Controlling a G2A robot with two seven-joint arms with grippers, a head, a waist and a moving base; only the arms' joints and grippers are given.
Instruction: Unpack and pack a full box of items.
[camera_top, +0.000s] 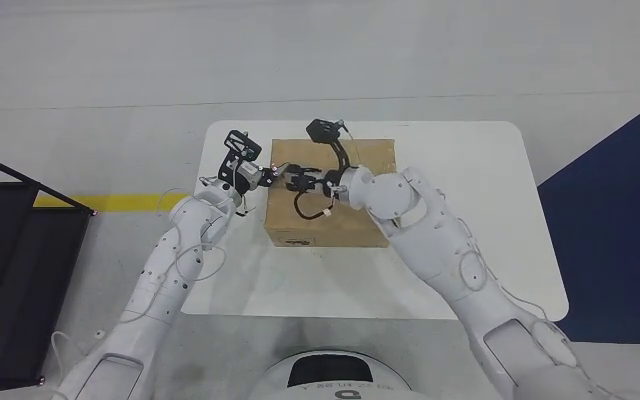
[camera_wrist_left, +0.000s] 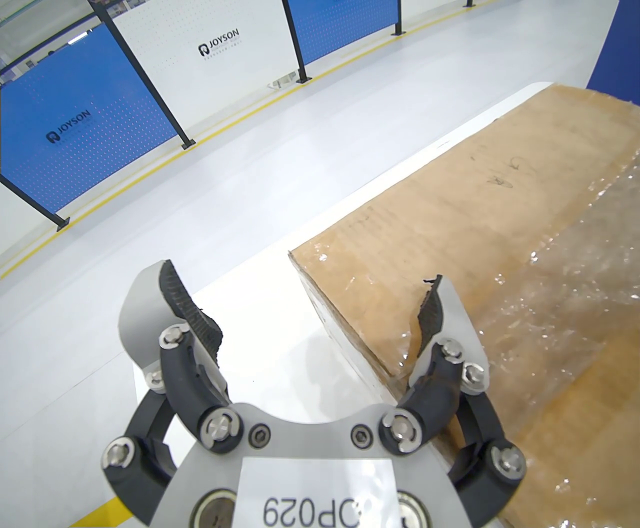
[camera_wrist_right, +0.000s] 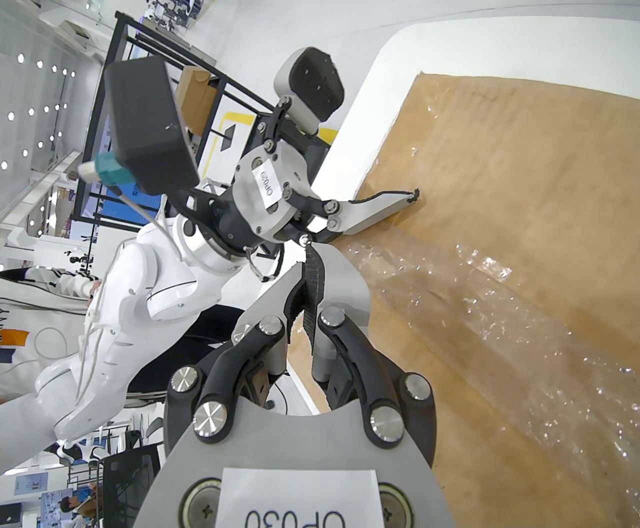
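A closed cardboard box with clear tape along its top seam stands in the middle of the white table. My left gripper is open at the box's left edge. One of its fingers rests on the box top near the corner, and the other is off the box over the table. My right gripper is shut just above the taped seam near that same edge, close to the left gripper. Nothing shows between its pads. The box's contents are hidden.
The table's right half and front strip lie bare. A black metal rack stands on the floor left of the table, beside a yellow floor line. Blue and white partition panels stand beyond the table.
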